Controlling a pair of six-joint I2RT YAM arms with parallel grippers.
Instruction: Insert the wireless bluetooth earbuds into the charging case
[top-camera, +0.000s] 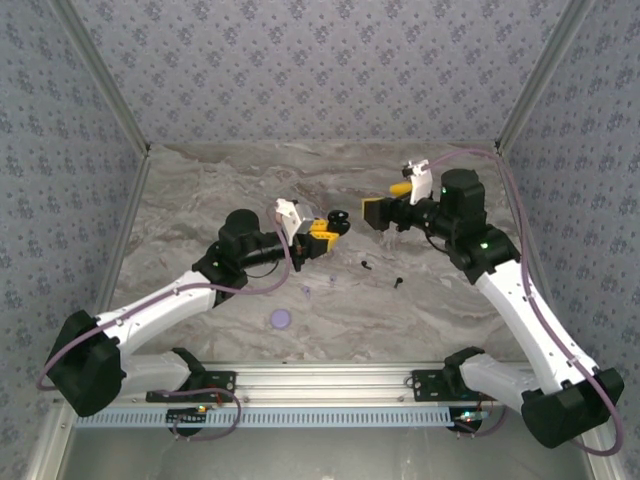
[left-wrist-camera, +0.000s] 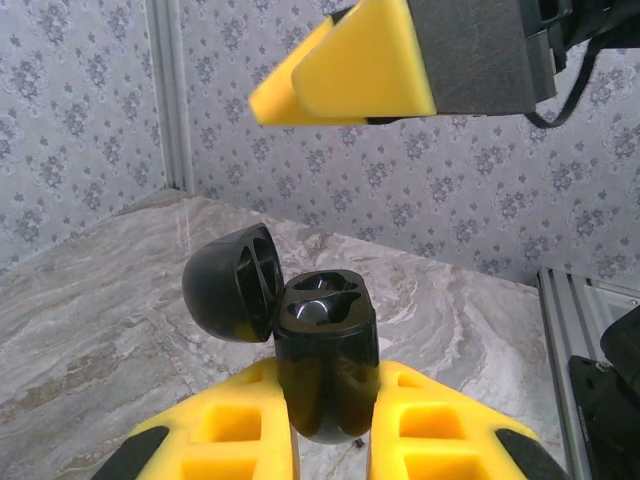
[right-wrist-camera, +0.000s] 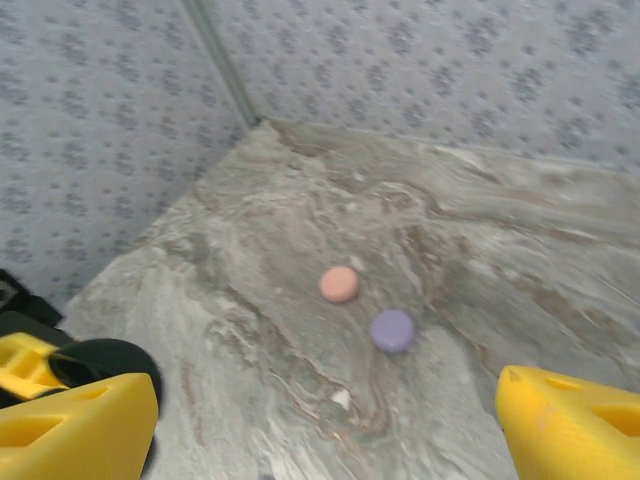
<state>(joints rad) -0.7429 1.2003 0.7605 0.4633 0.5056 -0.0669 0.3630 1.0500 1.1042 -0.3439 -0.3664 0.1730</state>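
Left gripper (left-wrist-camera: 330, 385) is found closed on the charging case (left-wrist-camera: 325, 345), which is clamped upright by its lower body between the yellow fingers and held clear of the table (top-camera: 200, 200). The hinged lid (left-wrist-camera: 230, 285) is thrown back to the left and the two wells are exposed. No bud is seated in them.

Two black earbuds (top-camera: 367, 266) are noted loose on the marble, just right of the case and below the gap between the two grippers, well apart from each other.

Right gripper (top-camera: 388, 200) is held wide open and empty, above the table and facing the case.

Handling is judged as follows. The buds are taken to be very light, rigid and smooth, so a slip or a flick out of the pads is likely. A hold across the stem is advised, with the head left free to be dropped into its well. The case is judged hard and glossy, so a firm clamp low on its body is preferred.

No brand, label or legible writing is found on the case, the buds or the grippers.
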